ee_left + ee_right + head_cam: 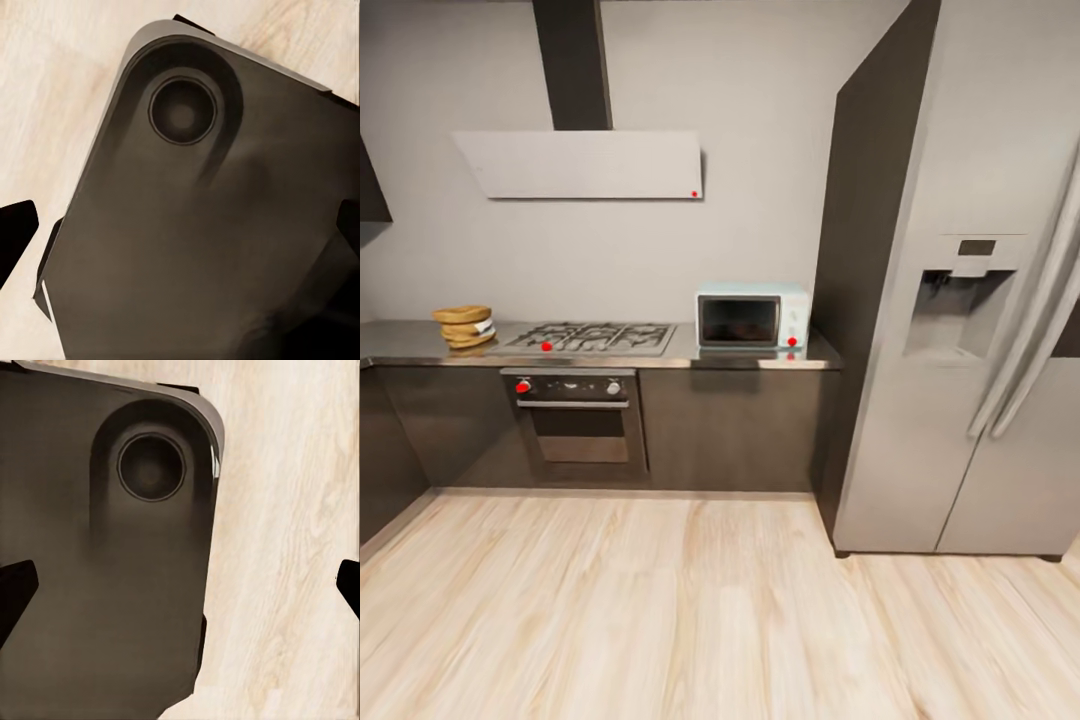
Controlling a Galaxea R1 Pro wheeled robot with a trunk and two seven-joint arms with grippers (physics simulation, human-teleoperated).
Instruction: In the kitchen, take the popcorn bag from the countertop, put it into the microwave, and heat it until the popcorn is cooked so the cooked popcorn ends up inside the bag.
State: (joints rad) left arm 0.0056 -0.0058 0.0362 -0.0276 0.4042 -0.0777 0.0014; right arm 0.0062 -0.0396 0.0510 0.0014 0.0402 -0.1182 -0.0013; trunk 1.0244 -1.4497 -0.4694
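The popcorn bag (463, 326), a tan crumpled sack, stands at the far left of the grey countertop (400, 345). At the counter's right end sits the pale mint microwave (750, 317), its dark glass door closed. Both are several steps away across the floor. In the left wrist view my left gripper (180, 232) hangs open over my own dark base, its black fingertips (15, 236) at the picture's edges. My right gripper (180, 589) is open too, fingertips (15, 592) wide apart with nothing between them.
A grated gas hob (592, 338) lies between bag and microwave, above a built-in oven (572, 415). A tall silver fridge (960, 300) stands at the right, its dark side panel beside the microwave. Pale wood floor (660, 600) stretches to the cabinets. My dark base (97, 570) is below the grippers.
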